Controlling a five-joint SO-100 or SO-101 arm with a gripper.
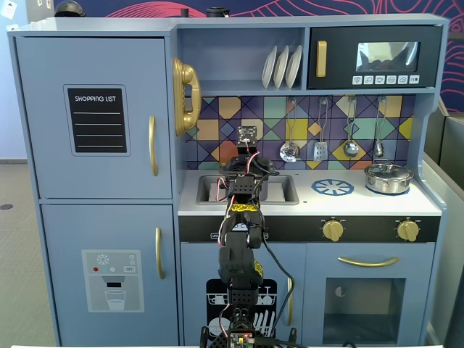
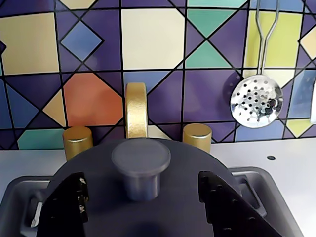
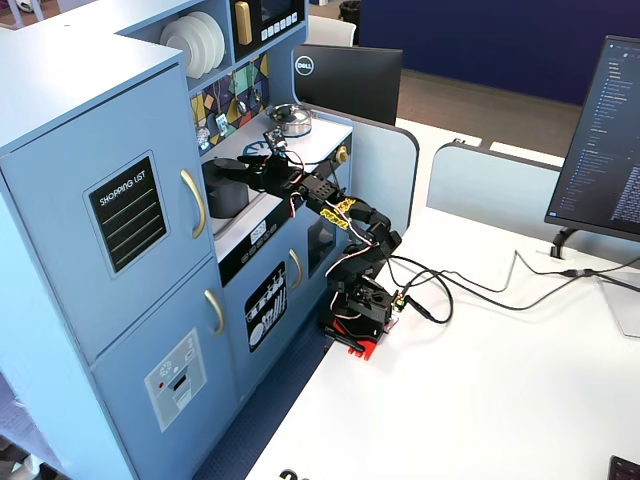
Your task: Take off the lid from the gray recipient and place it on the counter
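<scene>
In the wrist view the dark gray lid [image 2: 140, 154] fills the lower middle, flat, with its round knob upright. It sits on the gray recipient [image 3: 226, 200], which stands in the recessed sink [image 2: 259, 190] of the white counter [image 2: 281, 165]. The lid hides the pot in the wrist view. My gripper [image 2: 142, 177] is open just above the lid, its black fingers [image 2: 69, 207] on either side of the knob and apart from it. In a fixed view my arm [image 1: 243, 217] covers the pot and lid. In the side fixed view the gripper [image 3: 258, 172] is over the lid [image 3: 228, 167].
A gold faucet [image 2: 137, 108] and two gold taps [image 2: 197, 137] stand just behind the pot. A slotted spoon [image 2: 256, 102] hangs on the tiled wall. The printed burner ring [image 1: 333, 187] and a shiny silver pot [image 1: 388, 177] are right of the sink.
</scene>
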